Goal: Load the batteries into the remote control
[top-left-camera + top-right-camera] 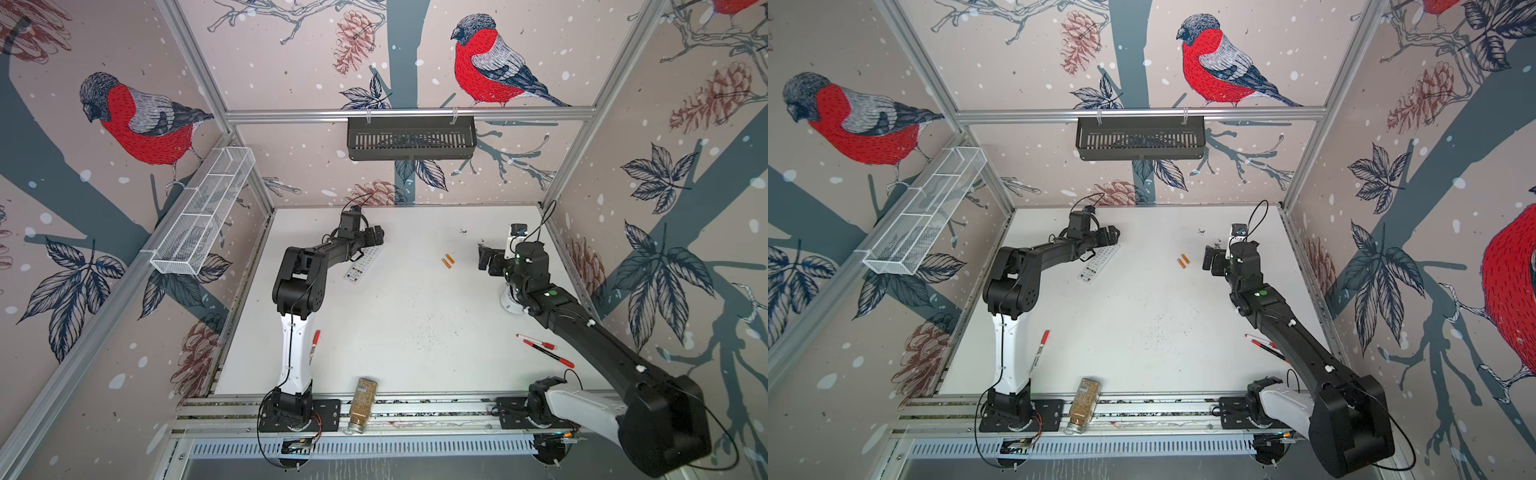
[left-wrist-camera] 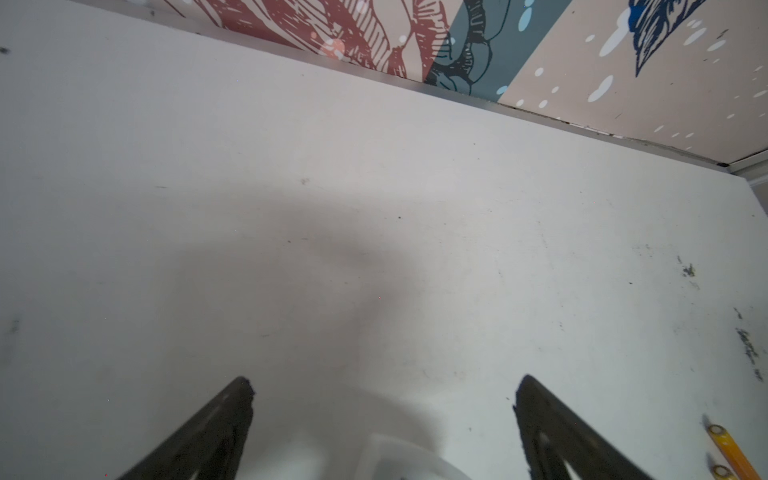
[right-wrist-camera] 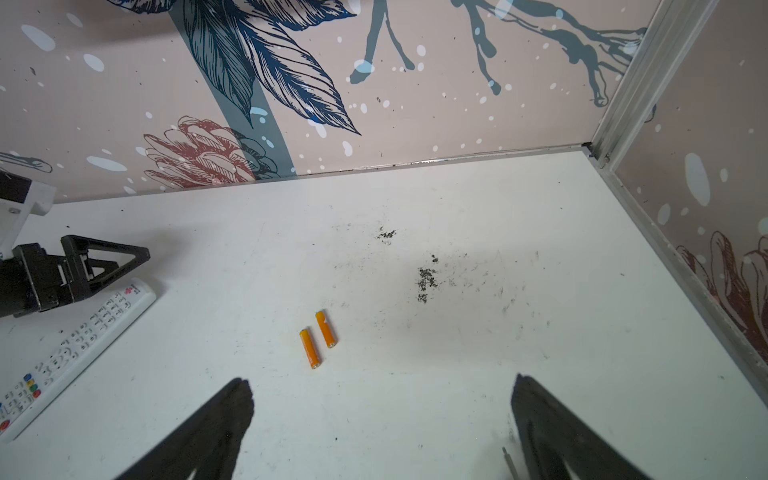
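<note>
Staging for the first pick, I'd say: left fingers [image 3: 139, 253] are spread wide and empty, moving over the far end of the remote control [image 3: 79, 353]. They are likely there to pin or turn it; can't tell if they touch it. The right fingers [image 1: 482, 254] are also spread wide and empty, aimed at the batteries [image 3: 326, 329] from near by but short of them.

Batteries: two small orange cylinders lying flat on the surface [image 1: 415, 332]. They sit side by side, nearly parallel, slightly staggered, not touching. They lie between the two arms, well clear of the remote.

Remote: slim white bar lying flat, button side up. Red mark at the end under the left fingers, coloured buttons at the opposite end. Battery bay not visible, so presumably underneath; it probably needs flipping before loading.
</note>
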You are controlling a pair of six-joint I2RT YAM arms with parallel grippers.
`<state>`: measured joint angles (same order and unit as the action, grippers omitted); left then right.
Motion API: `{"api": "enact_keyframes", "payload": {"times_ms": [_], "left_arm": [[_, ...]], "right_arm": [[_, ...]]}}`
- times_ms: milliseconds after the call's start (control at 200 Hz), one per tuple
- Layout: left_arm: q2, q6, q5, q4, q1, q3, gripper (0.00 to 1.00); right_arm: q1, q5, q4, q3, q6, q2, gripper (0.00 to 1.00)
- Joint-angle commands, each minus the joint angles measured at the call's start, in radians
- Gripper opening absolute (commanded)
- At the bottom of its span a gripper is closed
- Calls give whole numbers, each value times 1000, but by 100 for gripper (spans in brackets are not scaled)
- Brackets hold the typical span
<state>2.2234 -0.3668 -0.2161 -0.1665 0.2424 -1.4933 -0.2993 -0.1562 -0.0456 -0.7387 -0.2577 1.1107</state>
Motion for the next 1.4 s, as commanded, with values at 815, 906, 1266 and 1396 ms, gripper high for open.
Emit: {"api": "enact_keyframes", "payload": {"times_ms": [815,906,1266,1396], "left_arm": [[-322,-9,-238,236,318,378,98],[-441,5,-198,290,311,432,98],[-881,-52,-40,481,187,567,98],[-1022,-119,123,565,155,626,98]], "right_arm": [[51,106,38,-14,-9,57,100],[48,134,38,-27,-5,94,99],[-211,181,108,-201,117,411,100],[-317,272,104,-237,207,501,99]]}}
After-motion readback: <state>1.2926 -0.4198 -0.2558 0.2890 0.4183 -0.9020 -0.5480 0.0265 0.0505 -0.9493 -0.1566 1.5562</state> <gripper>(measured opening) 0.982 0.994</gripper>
